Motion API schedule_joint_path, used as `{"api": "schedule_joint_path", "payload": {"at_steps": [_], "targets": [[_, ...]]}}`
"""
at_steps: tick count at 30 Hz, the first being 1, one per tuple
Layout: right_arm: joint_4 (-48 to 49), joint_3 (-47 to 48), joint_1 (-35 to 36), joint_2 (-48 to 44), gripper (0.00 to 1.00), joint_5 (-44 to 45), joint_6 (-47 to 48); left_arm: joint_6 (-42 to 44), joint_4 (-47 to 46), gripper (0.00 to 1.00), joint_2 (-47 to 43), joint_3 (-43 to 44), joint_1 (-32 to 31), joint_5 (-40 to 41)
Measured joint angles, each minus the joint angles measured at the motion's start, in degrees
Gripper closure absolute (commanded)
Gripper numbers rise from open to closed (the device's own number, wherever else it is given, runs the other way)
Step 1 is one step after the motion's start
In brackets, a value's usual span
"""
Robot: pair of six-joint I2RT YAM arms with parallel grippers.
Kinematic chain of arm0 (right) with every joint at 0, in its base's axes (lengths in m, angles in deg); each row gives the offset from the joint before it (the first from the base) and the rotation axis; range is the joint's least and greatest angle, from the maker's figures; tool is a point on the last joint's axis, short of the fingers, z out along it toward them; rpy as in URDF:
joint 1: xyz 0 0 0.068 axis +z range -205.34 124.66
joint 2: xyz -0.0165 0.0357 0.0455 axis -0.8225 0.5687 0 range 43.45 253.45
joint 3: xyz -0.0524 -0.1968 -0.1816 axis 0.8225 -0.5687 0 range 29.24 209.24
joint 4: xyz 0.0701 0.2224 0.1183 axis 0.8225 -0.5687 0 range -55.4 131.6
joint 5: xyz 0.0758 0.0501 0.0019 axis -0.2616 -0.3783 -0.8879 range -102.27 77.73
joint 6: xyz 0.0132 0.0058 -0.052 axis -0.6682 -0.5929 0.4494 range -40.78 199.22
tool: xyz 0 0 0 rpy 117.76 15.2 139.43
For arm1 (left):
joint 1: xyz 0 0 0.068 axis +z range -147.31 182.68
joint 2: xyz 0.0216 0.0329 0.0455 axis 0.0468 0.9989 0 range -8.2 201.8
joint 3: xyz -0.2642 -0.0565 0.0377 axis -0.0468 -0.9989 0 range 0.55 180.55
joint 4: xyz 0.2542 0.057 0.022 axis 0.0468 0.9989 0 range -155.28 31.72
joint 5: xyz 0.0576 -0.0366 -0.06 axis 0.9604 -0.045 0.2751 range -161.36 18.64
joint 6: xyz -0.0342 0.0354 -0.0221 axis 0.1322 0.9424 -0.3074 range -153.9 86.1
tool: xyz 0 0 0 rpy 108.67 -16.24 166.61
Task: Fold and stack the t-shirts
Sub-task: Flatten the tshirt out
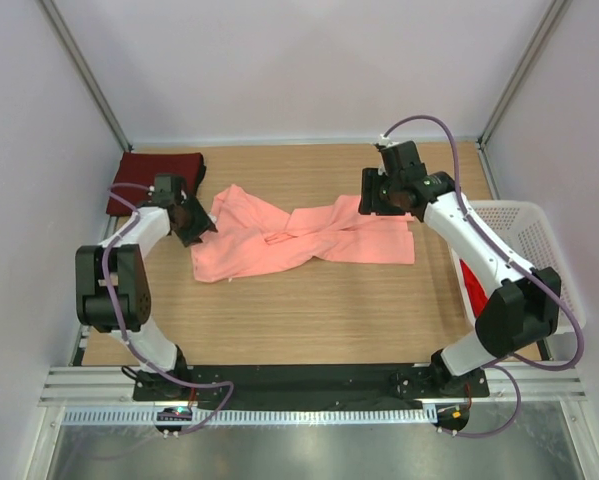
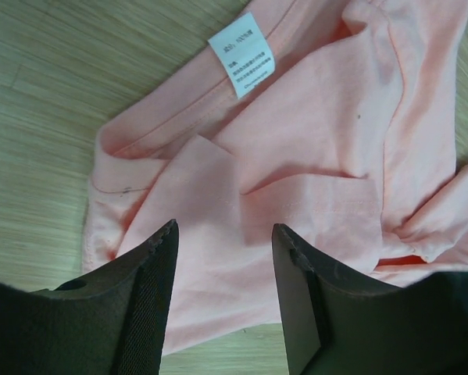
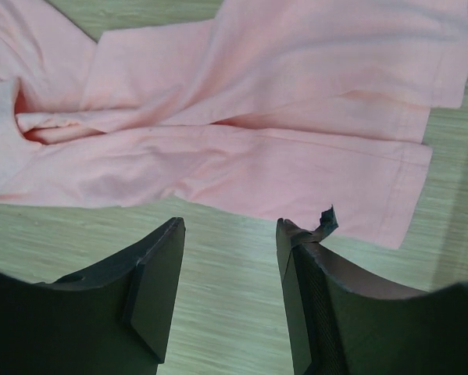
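Observation:
A salmon-pink t-shirt lies crumpled and stretched sideways across the middle of the wooden table. My left gripper hovers at its left end, open. In the left wrist view its open jaws stand over the pink cloth near the collar and the white label, holding nothing. At the shirt's right end, my right gripper is open too. Its jaws frame bare wood just short of the hem. A dark maroon t-shirt lies folded at the back left. A bright red t-shirt shows in the basket.
A white perforated basket stands at the table's right edge beside the right arm. Pale walls with metal frame posts enclose the table on three sides. A scrap of torn pad sticks up from the right gripper's right fingertip.

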Motion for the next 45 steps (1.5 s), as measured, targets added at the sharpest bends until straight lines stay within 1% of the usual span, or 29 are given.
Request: {"api": "schedule_joint_path", "payload": {"at_steps": [4,9,10,11,13,14,15,16,20,23,25,27,28,30,31,33,34,36,37,38,41,45], "targets": [[0.5,-3.3,0.3,-0.4,0.43,-0.2,0.0,0.4,2.8,0.48,1.0,2.4,-2.7,1.4],[0.9,-5.9,0.6,-0.6,0.43,-0.2,-0.2,1.3,4.7,0.53,4.6,4.2,-7.8,4.0],[1.0,-6.2,0.8,-0.7,0.43,-0.2,-0.3,1.6,5.5,0.58,5.4,4.3,-8.7,4.3],[1.0,-6.4,1.0,-0.8,0.43,-0.2,-0.3,1.8,6.6,0.73,6.3,4.5,-9.6,5.0],[0.9,-6.6,1.2,-1.0,0.43,-0.2,-0.3,2.0,8.1,0.86,7.0,5.0,-10.9,5.9],[0.9,-6.6,1.3,-1.2,0.43,-0.1,-0.3,2.0,9.0,0.95,7.1,5.4,-11.4,6.8],[0.9,-6.6,1.3,-1.5,0.43,0.0,-0.3,2.0,10.1,0.97,7.2,6.1,-12.0,8.1],[0.9,-6.6,1.4,-2.1,0.43,0.2,-0.3,2.1,11.4,0.99,7.1,6.9,-12.4,9.4],[0.8,-6.8,1.4,-4.7,0.43,0.7,-0.5,1.7,15.1,1.0,5.4,9.4,-14.3,15.3],[0.8,-7.3,1.4,-6.6,0.43,1.4,-0.5,0.9,16.7,1.0,0.8,8.7,-16.5,18.2],[0.7,-7.8,1.4,-7.3,0.43,2.0,-0.5,-0.5,16.7,1.0,-3.8,6.3,-18.4,19.6],[0.5,-8.4,1.4,-7.6,0.43,2.7,-0.5,-2.2,16.4,0.98,-8.2,2.8,-20.3,20.0],[0.4,-8.9,1.4,-7.6,0.43,3.0,-0.5,-3.5,15.6,0.98,-11.0,-0.5,-21.3,20.0],[0.4,-10.2,1.4,-7.6,0.43,3.3,-0.6,-6.2,15.3,0.93,-14.7,-6.3,-23.0,20.1],[0.3,-10.9,1.4,-7.5,0.43,3.4,-0.7,-7.3,15.0,0.86,-16.0,-8.8,-23.5,20.0],[-0.3,-12.0,1.4,-7.5,0.43,3.6,-0.9,-10.1,14.9,0.76,-18.7,-15.0,-24.9,20.0],[-0.5,-12.3,1.4,-7.5,0.43,3.7,-1.0,-11.2,14.7,0.62,-20.0,-17.8,-25.3,20.1],[-1.0,-12.8,1.4,-7.4,0.43,4.1,-1.3,-13.1,15.5,0.5,-22.1,-21.5,-25.7,21.1],[-1.1,-12.8,1.4,-7.3,0.43,4.3,-1.5,-13.8,16.3,0.43,-22.8,-22.0,-25.7,22.0],[-1.0,-12.8,1.4,-7.2,0.43,4.3,-1.6,-13.9,16.6,0.41,-23.4,-21.7,-25.6,23.2],[-1.0,-12.8,1.4,-7.1,0.43,4.3,-2.2,-13.5,16.6,0.4,-24.0,-18.3,-24.3,24.6],[-1.0,-12.8,1.4,-7.1,0.43,4.3,-2.5,-13.5,14.1,0.4,-24.0,-13.1,-19.4,23.0]]}}
